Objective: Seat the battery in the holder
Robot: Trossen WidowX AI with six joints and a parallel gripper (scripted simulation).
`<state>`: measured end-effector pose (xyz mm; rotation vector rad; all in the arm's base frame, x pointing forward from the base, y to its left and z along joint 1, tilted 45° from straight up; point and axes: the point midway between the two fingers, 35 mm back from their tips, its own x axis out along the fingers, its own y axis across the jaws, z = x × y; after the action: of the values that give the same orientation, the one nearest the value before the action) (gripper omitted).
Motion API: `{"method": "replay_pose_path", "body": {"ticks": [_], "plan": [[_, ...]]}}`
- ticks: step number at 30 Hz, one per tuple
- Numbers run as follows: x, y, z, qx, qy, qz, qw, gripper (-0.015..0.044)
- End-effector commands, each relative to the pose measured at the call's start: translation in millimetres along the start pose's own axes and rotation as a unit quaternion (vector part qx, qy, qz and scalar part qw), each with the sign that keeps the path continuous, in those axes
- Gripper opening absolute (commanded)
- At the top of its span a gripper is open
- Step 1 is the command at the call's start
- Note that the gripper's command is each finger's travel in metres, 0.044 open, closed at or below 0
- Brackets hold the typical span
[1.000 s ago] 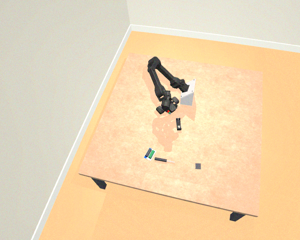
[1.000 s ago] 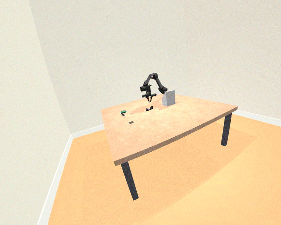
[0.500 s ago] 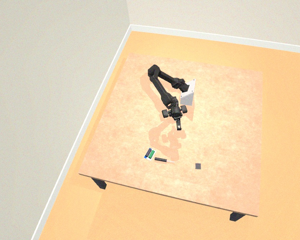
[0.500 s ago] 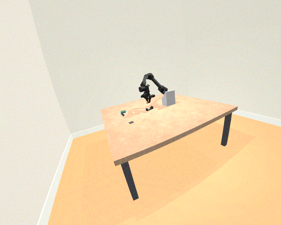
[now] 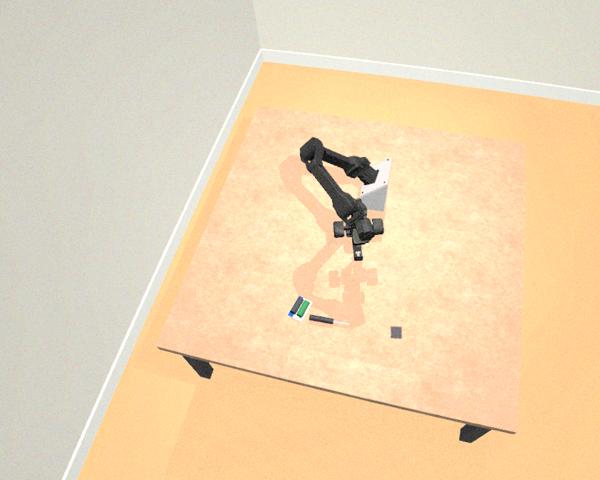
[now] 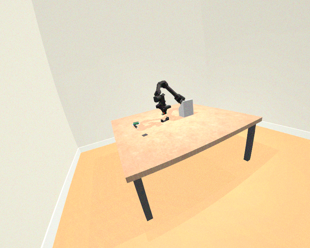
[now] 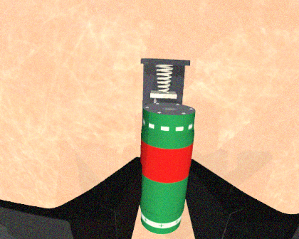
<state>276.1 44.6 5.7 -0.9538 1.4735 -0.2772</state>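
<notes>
Hand (image 7: pixel 165 207) gripping green-and-red battery (image 7: pixel 166 169), hovering over holder (image 7: pixel 164 85) lying on mottled orange counter (image 5: pixel 445 289); pale walls, white baseboard, orange floor (image 6: pixel 230 200) surrounding.

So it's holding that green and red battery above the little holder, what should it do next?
Probably lower it gently. The tool grips the battery, which looks lined up with the holder and its spring but remains above it, so a slow descent avoids pressing hard.
</notes>
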Motion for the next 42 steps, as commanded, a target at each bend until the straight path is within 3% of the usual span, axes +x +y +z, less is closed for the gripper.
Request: {"method": "replay_pose_path", "body": {"ticks": [1, 13, 42], "plan": [[8, 0, 1, 0.004, 0.025, 0.001, 1.0, 0.0077], [36, -1, -5, 0.0, 0.116, -0.003, 0.993, 0.0077], [48, -1, 2, 0.002, 0.201, -0.003, 0.98, 0.0077]]}}
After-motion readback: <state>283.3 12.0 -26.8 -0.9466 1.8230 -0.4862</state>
